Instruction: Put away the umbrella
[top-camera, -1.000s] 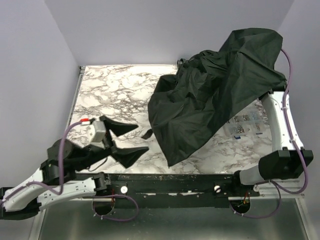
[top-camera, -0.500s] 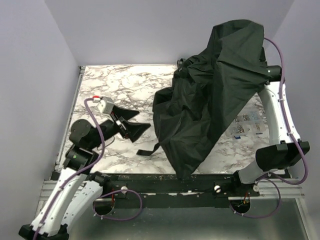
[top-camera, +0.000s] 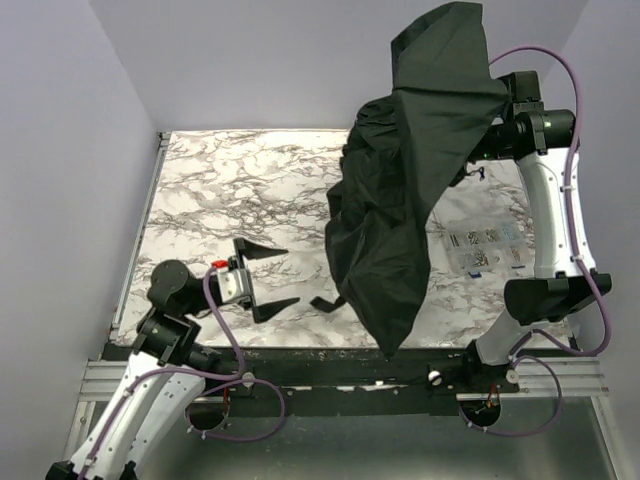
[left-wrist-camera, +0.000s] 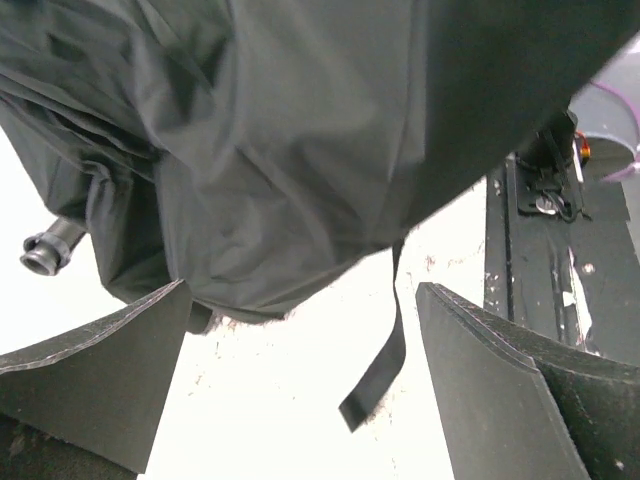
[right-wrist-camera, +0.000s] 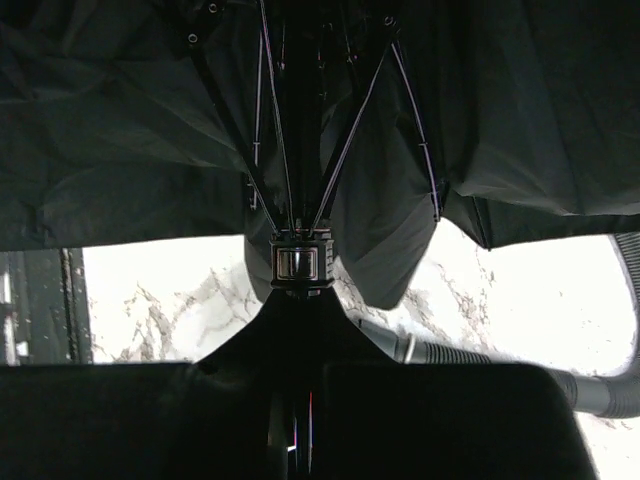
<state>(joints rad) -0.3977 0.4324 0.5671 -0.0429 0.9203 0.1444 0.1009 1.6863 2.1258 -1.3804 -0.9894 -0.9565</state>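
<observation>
From above, the umbrella (top-camera: 400, 200) hangs raised over the right side of the table (top-camera: 220, 180), my left gripper (top-camera: 290, 275) spread wide near-left of it; left wrist: its fabric just beyond my parted fingers (left-wrist-camera: 100, 390); right wrist: my right gripper (right-wrist-camera: 298, 310) clamps its shaft.

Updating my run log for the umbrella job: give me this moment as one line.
right claw: shut on umbrella | umbrella: aloft, canopy drooping | left claw: open, facing strap

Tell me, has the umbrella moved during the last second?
Yes. The umbrella has been lifted: its top reaches higher on the back wall, and its left edge has drawn right, covering less of the marble table.
</observation>
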